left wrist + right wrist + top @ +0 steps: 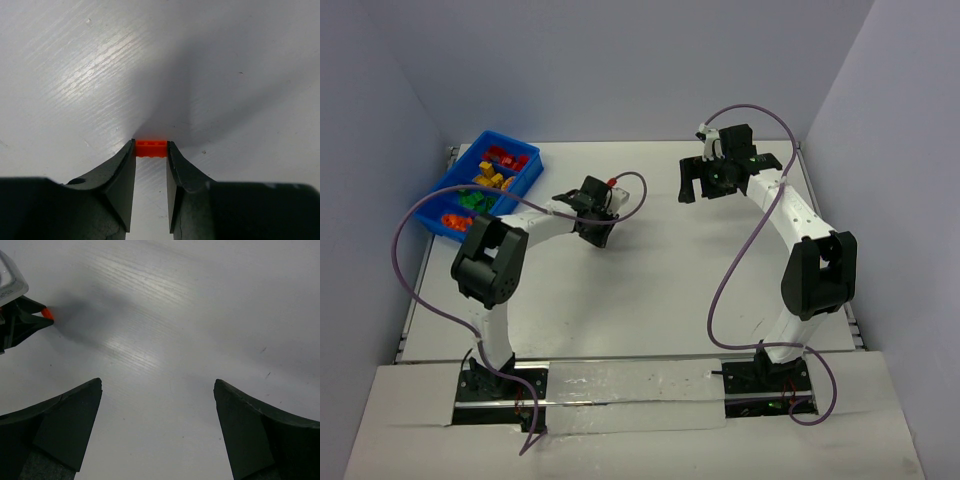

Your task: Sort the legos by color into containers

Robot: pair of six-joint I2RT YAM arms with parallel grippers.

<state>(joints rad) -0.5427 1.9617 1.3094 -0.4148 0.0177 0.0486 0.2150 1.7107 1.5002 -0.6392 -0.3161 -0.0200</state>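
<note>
left gripper (pixel 151 150) pinches a small orange lego brick (pixel 151 148) by its two ends. right gripper (pixel 158 390) stands spread. the brick looks light, rigid and slippery.

surface: white table (pixel 660 290), faint grain noted | far-left corner: blue bin (pixel 458 170) set on it | left of centre: one orange brick (pixel 151 148) seen at the surface | near edge: arm bases (pixel 485 385) bolted down
</note>
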